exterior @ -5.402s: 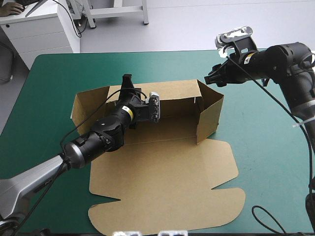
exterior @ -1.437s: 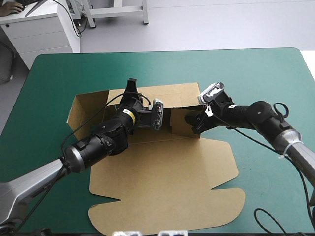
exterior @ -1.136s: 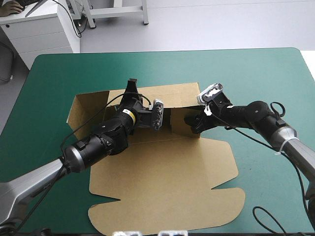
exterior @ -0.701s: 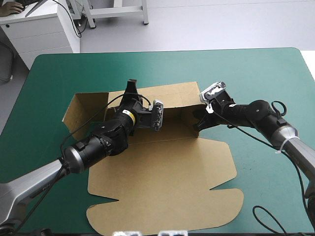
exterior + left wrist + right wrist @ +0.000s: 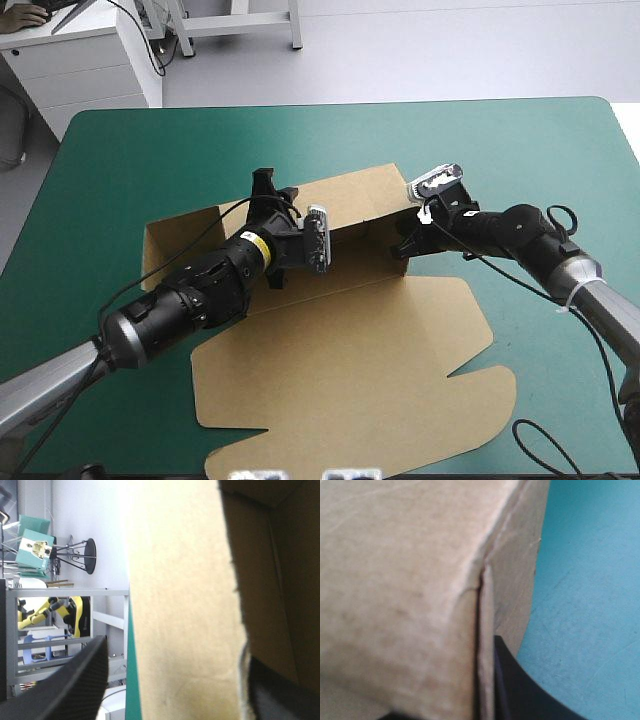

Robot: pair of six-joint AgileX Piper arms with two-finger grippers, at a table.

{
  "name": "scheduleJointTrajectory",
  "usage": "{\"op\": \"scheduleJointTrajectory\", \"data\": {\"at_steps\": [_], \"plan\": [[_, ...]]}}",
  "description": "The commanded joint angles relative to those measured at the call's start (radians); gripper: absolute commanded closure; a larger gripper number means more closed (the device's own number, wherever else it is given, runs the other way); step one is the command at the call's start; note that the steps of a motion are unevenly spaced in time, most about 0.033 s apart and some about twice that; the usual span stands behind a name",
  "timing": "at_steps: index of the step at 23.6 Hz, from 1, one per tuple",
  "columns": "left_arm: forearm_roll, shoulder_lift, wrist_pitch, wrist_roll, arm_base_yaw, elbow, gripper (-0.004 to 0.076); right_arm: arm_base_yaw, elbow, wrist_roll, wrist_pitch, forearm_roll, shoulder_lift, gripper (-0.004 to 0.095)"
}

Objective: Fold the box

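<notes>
The brown box [image 5: 340, 370] lies mid-table with its lid flat toward the front and its back wall [image 5: 350, 195] raised. My left gripper [image 5: 263, 182] straddles that wall's top edge; in the left wrist view its black fingers [image 5: 75, 690] stand apart, open, with the wall [image 5: 180, 580] between them. At the box's right corner my right gripper [image 5: 402, 246] is shut on the box's right side wall. The right wrist view shows one black finger [image 5: 520, 690] pressed against the folded board edge [image 5: 485, 630]; the other is hidden behind the board.
The teal-green cover [image 5: 120, 160] shows on every side of the box and beside the right corner [image 5: 590, 580]. The lid's front flaps reach close to the table's front edge. The left side wall [image 5: 165, 240] stands up near the left arm.
My left gripper has opened on the back wall. The right gripper has shut on the corner wall. The whole box has turned, its lid swinging toward the right.
</notes>
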Motion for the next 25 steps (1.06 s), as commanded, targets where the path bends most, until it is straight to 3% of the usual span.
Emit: {"op": "scheduleJointTrajectory", "data": {"at_steps": [1, 8, 11, 13, 16, 21, 25], "plan": [[0.016, -0.089, -0.035, -0.012, -0.031, -0.025, 0.0179, 0.005, -0.031, 0.022, 0.009, 0.033, -0.025, 0.0926], [0.038, -0.158, -0.029, -0.005, -0.145, -0.025, 0.0179, 0.005, -0.031, 0.042, -0.043, 0.033, -0.025, 0.0926], [0.04, -0.173, 0.029, -0.005, -0.215, -0.025, 0.0217, 0.005, -0.031, 0.042, -0.055, 0.033, -0.025, 0.0926], [0.04, -0.176, 0.079, -0.005, -0.252, -0.025, 0.027, 0.005, -0.031, 0.042, -0.057, 0.031, -0.025, 0.0926], [0.042, -0.176, 0.189, -0.005, -0.356, -0.025, 0.047, 0.005, -0.031, 0.042, -0.061, 0.031, -0.025, 0.0926], [0.044, -0.176, 0.247, -0.005, -0.42, -0.049, 0.0715, 0.005, -0.031, 0.042, -0.061, 0.031, -0.025, 0.0926], [0.026, -0.164, 0.356, -0.001, -0.401, -0.188, 0.0706, 0.005, -0.031, 0.03, -0.072, 0.007, -0.025, 0.0926]]}}
